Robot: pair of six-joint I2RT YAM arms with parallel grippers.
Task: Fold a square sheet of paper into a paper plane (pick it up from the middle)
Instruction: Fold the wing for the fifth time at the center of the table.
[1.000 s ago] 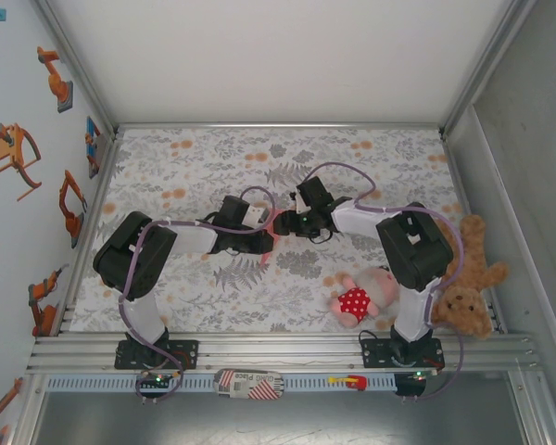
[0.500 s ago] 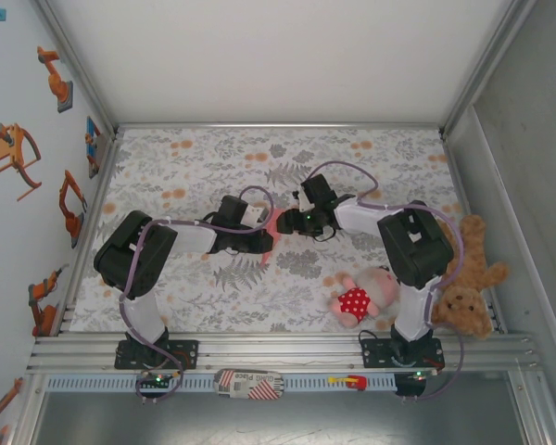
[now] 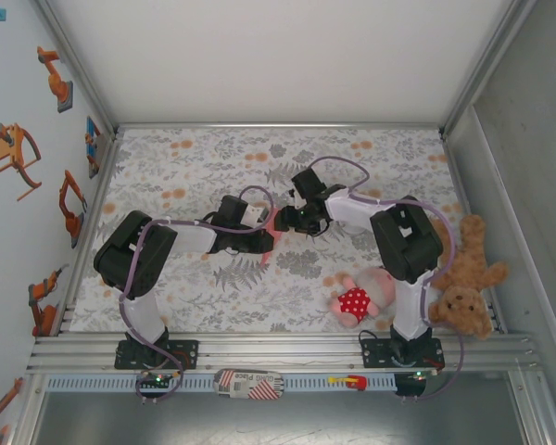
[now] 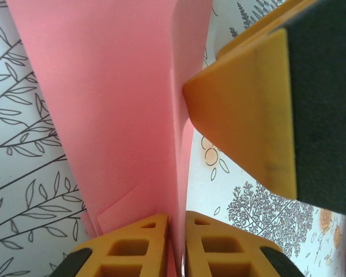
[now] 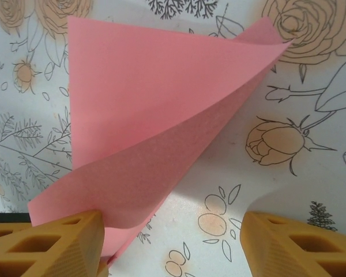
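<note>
Looks like you're mid-fold here, on one of the early creases. The pink sheet of paper (image 4: 121, 104) is held up over the middle of the flowered table (image 3: 185, 176), right between the two arms. Your left claw (image 4: 176, 248) is squeezed down narrow on it, with the layers pinched between its yellow fingers, so that's your anchor. Your right claw (image 5: 173, 242) is standing wide with nothing gripped, and the paper just leans against one of its fingers (image 5: 52, 242). From that wrist camera you can see the sheet curled over on itself into a loose pointy flap, with no sharp crease yet. Nothing plane-shaped so far, I'd say. Next move, I reckon, is to bring the right claw onto that loose flap, close on both layers near the fold line, and press along it to set the crease while the left hangs on. Go gentle, since thin paper slips or tears easily. The plush doll (image 3: 357, 301) sits well clear.
</note>
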